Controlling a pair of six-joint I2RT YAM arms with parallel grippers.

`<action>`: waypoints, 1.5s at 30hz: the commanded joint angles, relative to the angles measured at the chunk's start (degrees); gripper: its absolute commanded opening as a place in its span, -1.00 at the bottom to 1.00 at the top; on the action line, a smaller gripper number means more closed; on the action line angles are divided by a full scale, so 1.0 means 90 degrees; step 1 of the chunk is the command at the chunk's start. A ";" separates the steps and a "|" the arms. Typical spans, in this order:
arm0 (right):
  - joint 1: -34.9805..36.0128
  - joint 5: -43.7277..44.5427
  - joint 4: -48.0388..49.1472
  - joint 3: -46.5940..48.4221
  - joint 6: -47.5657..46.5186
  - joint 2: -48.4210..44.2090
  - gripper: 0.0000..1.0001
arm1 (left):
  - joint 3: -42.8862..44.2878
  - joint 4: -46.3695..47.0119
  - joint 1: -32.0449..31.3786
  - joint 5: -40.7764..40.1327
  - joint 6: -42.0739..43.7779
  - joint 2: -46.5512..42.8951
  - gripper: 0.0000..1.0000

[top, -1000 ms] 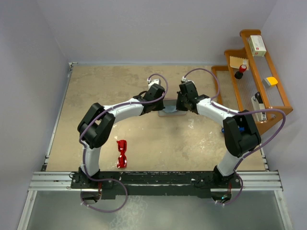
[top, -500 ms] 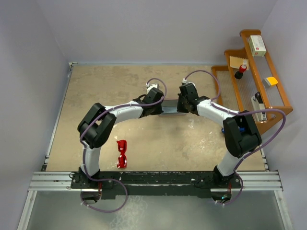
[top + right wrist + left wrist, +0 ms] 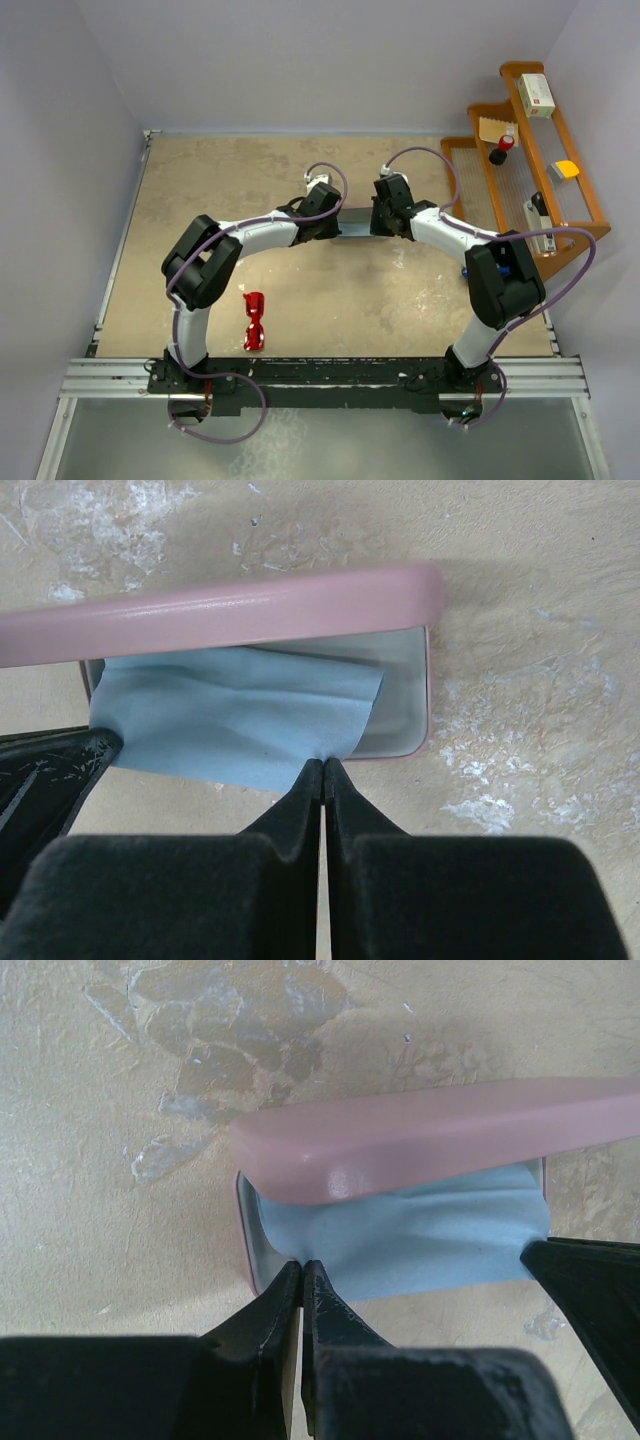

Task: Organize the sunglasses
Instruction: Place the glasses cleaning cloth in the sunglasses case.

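My left pincer (image 3: 301,1272) is closed, its two black tips pressed together on the near left corner of the blue cloth (image 3: 420,1240). My right pincer (image 3: 323,770) is closed as well, its tips meeting on the cloth's near right corner. So I grip the cloth at both near corners, one pincer at each end.

The cloth lies in the pink case (image 3: 405,695), wrinkled, with its near edge hanging over the case's front rim toward me. At the right end a strip of the grey lining shows bare beside the cloth. The lid (image 3: 430,1140) stands raised above the cloth, its glossy pink edge running across both wrist views. In each wrist view the other pincer shows as a black shape at the far end of the cloth.

From above, my two arms curve inward and meet over the case, which sits near the middle of the tan surface (image 3: 200,190), mostly hidden between my wrists.

The sunglasses (image 3: 254,321) are nowhere near it. They lie on the surface close to its near edge, just beside my left arm's lower link and well apart from the case. They are bright red, glossy, and set lengthwise, pointing away from me. Neither pincer touches them.

A wooden rack (image 3: 585,205) stands at the right edge of the surface, with a few small items on its steps.
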 commanded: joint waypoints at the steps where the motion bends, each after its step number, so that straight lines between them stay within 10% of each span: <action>1: -0.0038 0.0083 -0.0065 0.0175 -0.0097 -0.0372 -1.00 | 0.0162 0.0121 0.0034 -0.0035 -0.0024 -0.0264 -1.00; 45: -0.0038 0.0007 0.0060 0.0602 -0.0135 -0.0203 -1.00 | 0.0782 -0.0192 0.0022 -0.0377 0.0263 -0.0240 -1.00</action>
